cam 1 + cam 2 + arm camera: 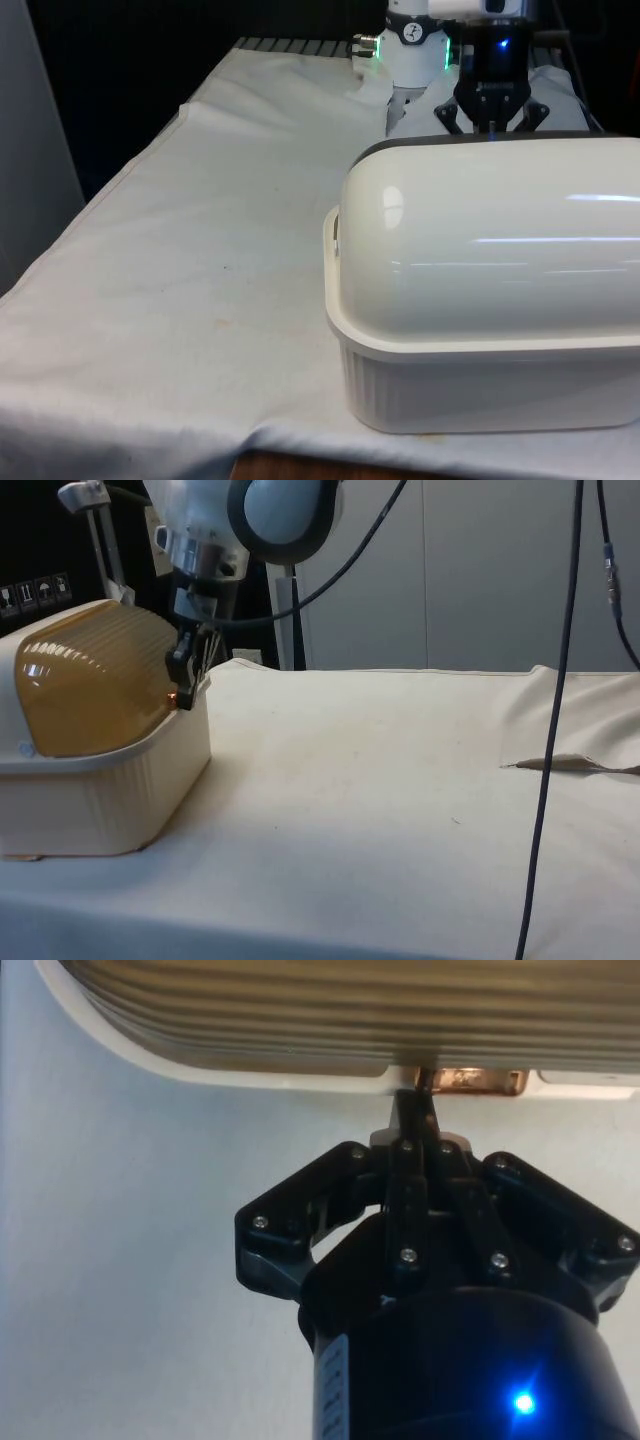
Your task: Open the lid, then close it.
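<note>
You have even, bright overhead light: long streaks of glare run across the bread box's lid (480, 250), and the box throws a soft shadow onto the white cloth (180, 260). Just beyond the fingertips (415, 1110), the amber handle (470, 1080) catches a warm glint, while the gripper (415, 1120) itself reads as a dark silhouette.

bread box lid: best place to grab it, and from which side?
Probably the small tab at the middle of the lid's lower front edge, reached from the robot-facing side. The dome is smooth, wide and ribbed, so there is little else to pinch. In the side view the hand is already down at that edge, above the base's rim; in the wrist view the fingers look closed at the tab.
</note>
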Robot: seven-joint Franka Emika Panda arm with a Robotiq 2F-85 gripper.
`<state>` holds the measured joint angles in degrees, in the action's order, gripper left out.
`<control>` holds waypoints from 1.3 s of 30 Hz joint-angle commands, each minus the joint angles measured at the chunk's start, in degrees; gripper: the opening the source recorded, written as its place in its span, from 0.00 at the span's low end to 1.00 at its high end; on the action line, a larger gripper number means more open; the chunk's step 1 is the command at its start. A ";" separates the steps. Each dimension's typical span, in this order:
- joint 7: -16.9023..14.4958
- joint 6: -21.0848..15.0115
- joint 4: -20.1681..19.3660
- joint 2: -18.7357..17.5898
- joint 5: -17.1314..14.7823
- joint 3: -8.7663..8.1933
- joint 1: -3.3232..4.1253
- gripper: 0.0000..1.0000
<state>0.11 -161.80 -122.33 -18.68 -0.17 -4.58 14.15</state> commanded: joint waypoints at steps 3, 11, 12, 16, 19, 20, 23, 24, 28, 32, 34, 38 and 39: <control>0.06 -0.74 0.23 -0.23 0.06 -0.06 0.00 0.00; 0.00 -0.23 0.57 -0.23 0.00 0.00 -0.11 0.00; 0.23 -0.86 0.74 -0.40 0.17 -0.17 0.00 0.00; 0.29 -0.63 0.74 -0.17 0.17 -0.23 0.00 0.00; 0.34 -0.40 0.86 0.11 0.17 -0.23 0.00 0.00; 0.00 -0.23 0.86 0.00 0.00 0.00 -0.11 0.00; 0.40 -0.29 0.92 0.34 0.17 -0.29 0.00 0.00; 0.40 -0.23 0.92 0.46 0.17 -0.29 0.00 0.00; 0.06 -0.17 0.97 0.63 0.00 0.00 -0.11 0.00; 0.57 0.11 1.03 1.26 0.29 -0.40 0.06 0.00; 0.57 0.23 1.09 1.43 0.29 -0.40 0.00 0.00; 0.63 0.40 1.32 1.66 0.34 -0.46 0.00 0.00; 0.63 0.40 1.38 1.66 0.34 -0.46 0.00 0.00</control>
<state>0.29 -161.86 -121.24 -17.07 -0.17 -4.64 13.98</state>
